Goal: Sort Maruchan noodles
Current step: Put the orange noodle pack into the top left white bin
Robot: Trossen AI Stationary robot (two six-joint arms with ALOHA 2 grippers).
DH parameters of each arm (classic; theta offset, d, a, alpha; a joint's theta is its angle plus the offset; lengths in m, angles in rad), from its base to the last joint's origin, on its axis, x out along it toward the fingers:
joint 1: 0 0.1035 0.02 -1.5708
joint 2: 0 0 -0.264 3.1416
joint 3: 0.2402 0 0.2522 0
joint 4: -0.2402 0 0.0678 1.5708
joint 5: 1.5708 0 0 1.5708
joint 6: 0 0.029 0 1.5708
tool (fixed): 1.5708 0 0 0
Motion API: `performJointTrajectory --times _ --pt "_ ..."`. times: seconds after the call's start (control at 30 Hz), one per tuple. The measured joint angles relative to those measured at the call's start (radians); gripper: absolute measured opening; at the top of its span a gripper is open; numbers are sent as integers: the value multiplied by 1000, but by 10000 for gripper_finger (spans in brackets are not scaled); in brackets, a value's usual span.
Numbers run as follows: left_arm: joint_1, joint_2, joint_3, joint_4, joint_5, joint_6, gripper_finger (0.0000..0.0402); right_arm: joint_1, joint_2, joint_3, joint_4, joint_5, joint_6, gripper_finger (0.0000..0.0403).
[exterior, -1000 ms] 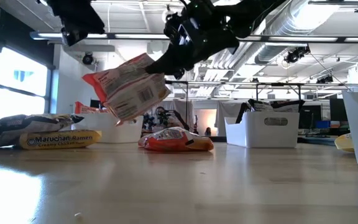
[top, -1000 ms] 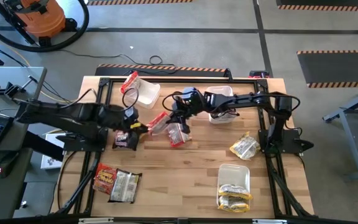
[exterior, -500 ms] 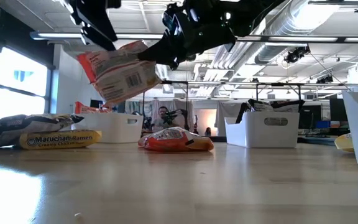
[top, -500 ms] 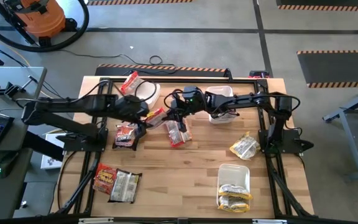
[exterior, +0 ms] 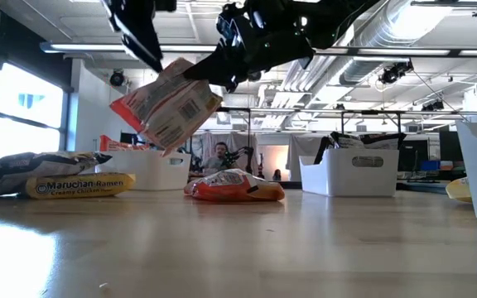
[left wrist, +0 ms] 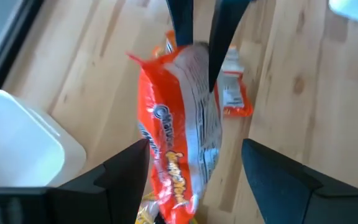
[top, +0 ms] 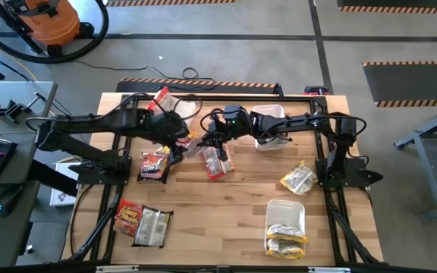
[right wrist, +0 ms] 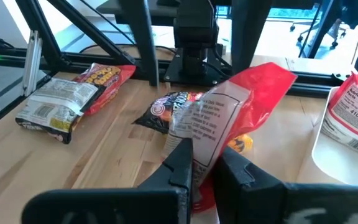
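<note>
A red-orange Maruchan noodle packet (exterior: 166, 108) hangs tilted in the air over the table's middle, with my right gripper (right wrist: 205, 157) shut on it. My left gripper (left wrist: 194, 149) is open at that packet's other end, one finger on either side of it. I cannot tell whether they touch it. Another red-orange packet (top: 217, 161) lies flat on the table below. A dark packet (top: 152, 164) lies to its left. Two more packets (top: 141, 220) lie near the front left edge. My right gripper pinches one end of the red-orange packet (right wrist: 199, 142) between its two fingers. The fingers come from the table's right, slanting a little downward. The packet is lifted clear of the table and slants down and away from the fingers (exterior: 215, 68) toward the left.
A white bin (top: 182, 114) with a red packet (top: 158, 98) stands at the far left, and another white bin (top: 273, 121) at the far middle. A third bin (top: 285, 208) at the front right holds yellow packets. A yellow packet (top: 298, 180) lies loose on the right.
My left gripper has gone toward the table's right and far side at about the same height, from beside the dark packet to the packet held in the air. That packet has swung a little in my right gripper's hold, staying clear of the table.
</note>
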Motion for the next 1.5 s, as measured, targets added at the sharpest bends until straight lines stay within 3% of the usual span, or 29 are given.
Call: performJointTrajectory --times 0.17,0.47,0.77,0.9,1.2,1.3,1.5 --pt "4 -23 16 -17 -14 -24 244 0 0 0 9 0 -7 20" --pt "19 -8 -100 57 -45 -53 244 0 0 0 18 0 -21 20" --pt "-4 -6 -178 207 19 -26 235 0 1 0 55 0 -22 20" --pt "-3 -7 -203 235 14 -27 193 0 1 0 59 0 -19 20" --pt "9 -33 -209 227 23 -9 16 0 1 0 81 12 32 22" --pt "44 -61 -200 187 48 -16 10 0 -5 1 67 69 58 37" --pt "191 -61 -75 -34 67 35 3 -9 -81 1 -65 197 57 107"
